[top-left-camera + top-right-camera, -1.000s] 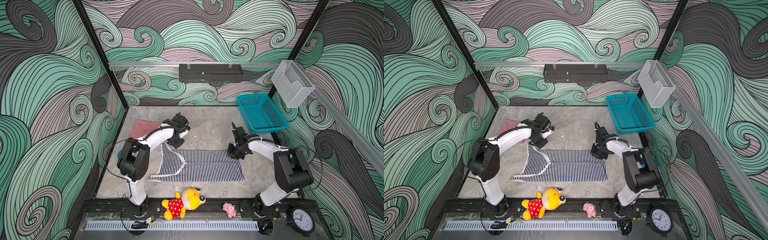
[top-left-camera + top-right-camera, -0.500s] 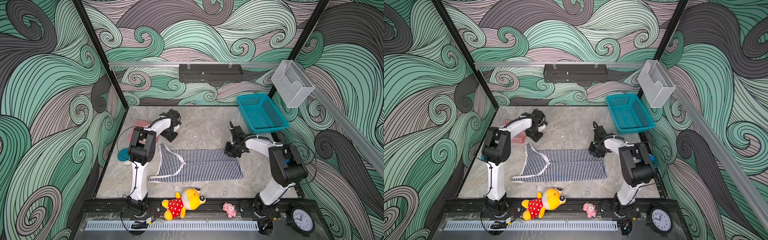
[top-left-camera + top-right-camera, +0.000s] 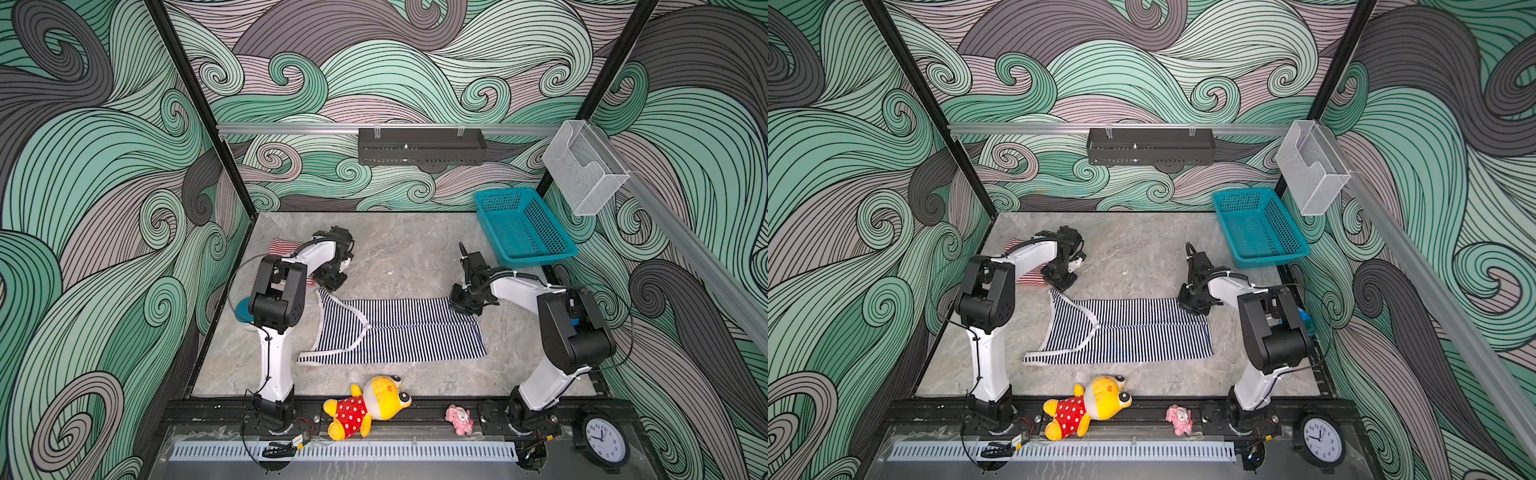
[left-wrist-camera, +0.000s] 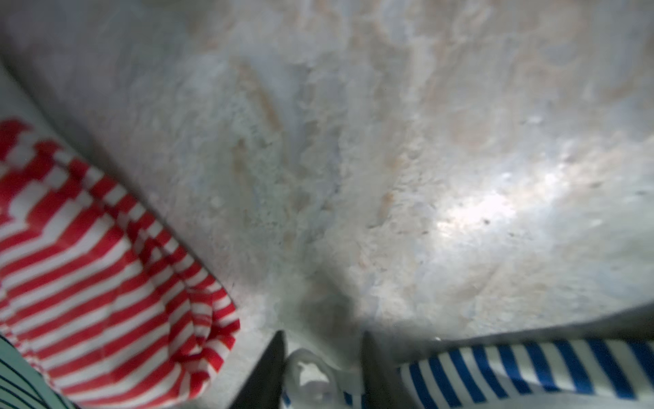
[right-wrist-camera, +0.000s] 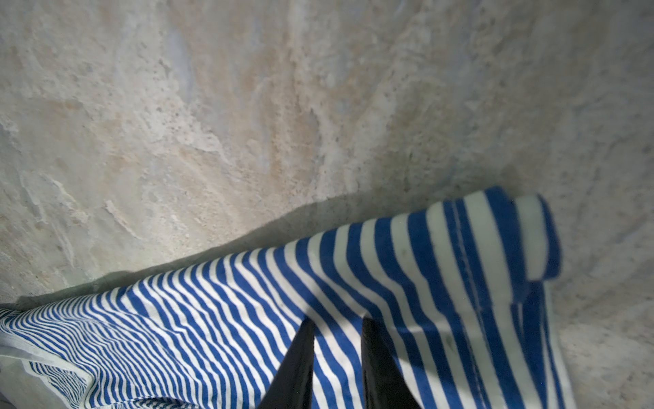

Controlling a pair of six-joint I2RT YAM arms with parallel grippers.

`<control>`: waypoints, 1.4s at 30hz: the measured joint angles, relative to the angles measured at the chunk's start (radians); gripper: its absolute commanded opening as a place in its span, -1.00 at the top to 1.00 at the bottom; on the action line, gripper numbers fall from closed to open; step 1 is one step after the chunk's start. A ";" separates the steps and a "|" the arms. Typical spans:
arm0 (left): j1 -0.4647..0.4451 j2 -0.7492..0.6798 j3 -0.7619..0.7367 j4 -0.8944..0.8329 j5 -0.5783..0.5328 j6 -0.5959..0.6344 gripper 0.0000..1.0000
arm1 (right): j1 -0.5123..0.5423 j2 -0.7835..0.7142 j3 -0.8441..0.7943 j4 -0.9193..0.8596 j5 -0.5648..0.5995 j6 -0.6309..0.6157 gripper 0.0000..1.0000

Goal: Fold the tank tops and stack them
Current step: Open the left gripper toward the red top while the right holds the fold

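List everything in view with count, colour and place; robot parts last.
navy-and-white tank top: one, laid out mid-table
red-and-white tank top: one, back left, mostly hidden by the left arm
basket: one, teal, back right corner
plush toy: one, yellow with red polka-dot dress, front edge
small toy: one, pink, front edge
clock: one, black rim, white face, front right
rack: one, black, back wall
holder: one, silver-grey mesh, right rail
table: one, grey marble
left arm, right arm: white and black
left gripper: black fingers either side of the navy top's white strap
right gripper: part open over the navy top
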State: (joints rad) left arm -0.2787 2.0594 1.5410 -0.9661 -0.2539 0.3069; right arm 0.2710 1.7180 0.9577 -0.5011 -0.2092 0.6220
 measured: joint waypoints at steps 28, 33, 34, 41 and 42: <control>0.034 -0.385 -0.422 0.202 -0.096 -0.074 0.57 | 0.000 -0.012 -0.014 0.013 0.004 0.003 0.49; 0.034 -0.368 -0.448 0.237 -0.110 -0.084 0.58 | 0.000 -0.024 -0.026 0.010 0.011 0.002 0.48; 0.034 -0.365 -0.455 0.244 -0.120 -0.087 0.58 | 0.000 -0.028 -0.030 0.009 0.012 0.002 0.48; 0.035 -0.383 -0.472 0.256 -0.103 -0.102 0.58 | 0.000 -0.049 -0.042 -0.028 0.019 -0.002 0.46; 0.035 -0.395 -0.472 0.255 -0.076 -0.102 0.58 | 0.000 -0.052 -0.042 -0.036 0.021 -0.003 0.46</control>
State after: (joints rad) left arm -0.2436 1.6642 1.0687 -0.7113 -0.3298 0.2047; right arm 0.2710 1.6661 0.9154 -0.5373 -0.1886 0.6189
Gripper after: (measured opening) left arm 0.209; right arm 0.265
